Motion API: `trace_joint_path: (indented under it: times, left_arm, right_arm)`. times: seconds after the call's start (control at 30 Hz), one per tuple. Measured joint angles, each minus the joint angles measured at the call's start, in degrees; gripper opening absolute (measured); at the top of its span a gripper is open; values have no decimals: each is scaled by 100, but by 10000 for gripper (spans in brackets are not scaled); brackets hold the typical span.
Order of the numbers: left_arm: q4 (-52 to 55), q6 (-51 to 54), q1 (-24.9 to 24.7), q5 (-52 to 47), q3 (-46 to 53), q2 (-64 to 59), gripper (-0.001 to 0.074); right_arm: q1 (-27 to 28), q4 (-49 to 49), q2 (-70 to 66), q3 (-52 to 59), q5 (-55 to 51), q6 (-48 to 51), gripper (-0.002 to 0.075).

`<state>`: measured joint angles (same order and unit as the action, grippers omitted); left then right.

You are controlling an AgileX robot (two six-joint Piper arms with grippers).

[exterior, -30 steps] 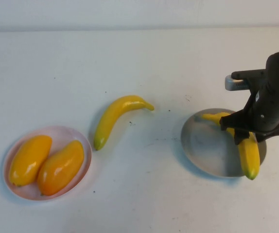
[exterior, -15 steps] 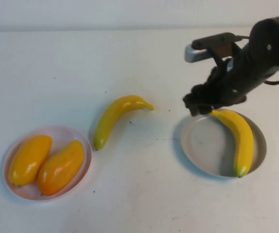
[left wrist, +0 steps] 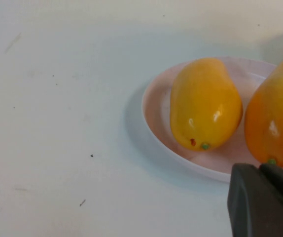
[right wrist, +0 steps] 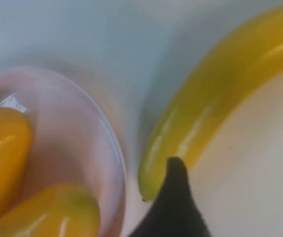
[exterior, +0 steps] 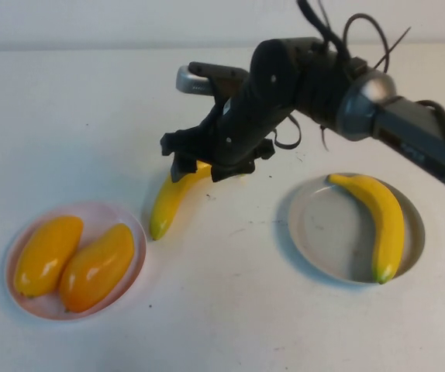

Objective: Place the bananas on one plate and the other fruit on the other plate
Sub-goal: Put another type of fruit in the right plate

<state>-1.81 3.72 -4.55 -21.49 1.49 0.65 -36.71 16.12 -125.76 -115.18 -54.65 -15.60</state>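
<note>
One banana (exterior: 385, 221) lies on the grey plate (exterior: 315, 232) at the right. The other banana (exterior: 167, 205) lies on the table between the plates, also close up in the right wrist view (right wrist: 220, 98). My right gripper (exterior: 207, 167) hangs open over its upper end, fingers spread to either side; one finger (right wrist: 175, 187) shows by the banana's green tip. Two orange-yellow fruits (exterior: 48, 254) (exterior: 97, 266) rest on the pink plate (exterior: 133, 232). My left gripper (left wrist: 264, 170) is shut, empty, just beside that pink plate (left wrist: 156, 128), and is out of the high view.
White table all round. The right arm (exterior: 377, 108) stretches from the right edge across the back of the grey plate. The pink plate's rim (right wrist: 107, 143) lies close to the loose banana's lower tip.
My right gripper let go of the banana on the grey plate, swung left across the table and now hovers over the loose banana, with its fingers wider apart. The left arm stayed still.
</note>
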Motion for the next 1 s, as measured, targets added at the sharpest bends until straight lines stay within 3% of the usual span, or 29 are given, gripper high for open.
trace_joint_path:
  times: [0.2, 0.63, 0.8, 1.0]
  left_arm:
    - [0, 0, 0, 0, 0, 0, -4]
    - [0, 0, 0, 0, 0, 0, -4]
    - [0, 0, 0, 0, 0, 0, -4]
    - [0, 0, 0, 0, 0, 0, -4]
  right_arm:
    - [-116, -1, -882, -1090, -468, -399, 568]
    - [-238, -147, -1731, -2080, -549, -808, 574]
    - [-274, -258, -1833, -2118, -560, -808, 518]
    - [-287, -361, -1846, -2127, -663, -638, 377]
